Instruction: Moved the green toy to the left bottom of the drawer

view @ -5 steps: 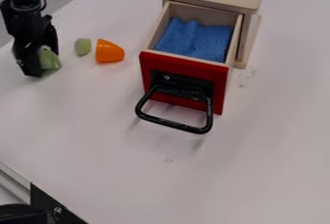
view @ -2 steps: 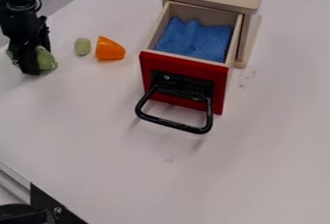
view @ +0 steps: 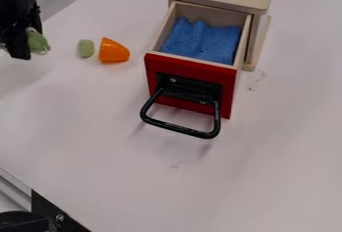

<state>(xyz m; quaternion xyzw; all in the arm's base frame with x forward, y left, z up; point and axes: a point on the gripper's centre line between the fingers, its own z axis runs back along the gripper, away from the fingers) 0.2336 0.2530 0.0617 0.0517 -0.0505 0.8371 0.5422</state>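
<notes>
Pale green, irregular toy point(view: 37, 41), held between the jaws of the black gripper point(view: 24, 45) near the table's point(view: 120, 166) upper-left edge. Carry clear of the rounded orange piece point(view: 113, 51); lower gently, left of the red-fronted wooden drawer point(view: 194, 70), before release.

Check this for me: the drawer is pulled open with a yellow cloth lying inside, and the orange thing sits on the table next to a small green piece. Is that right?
Not quite: the cloth is blue, as the camera view shows. It does lie in the open drawer, and the orange thing sits next to the small green piece on the table.
</notes>
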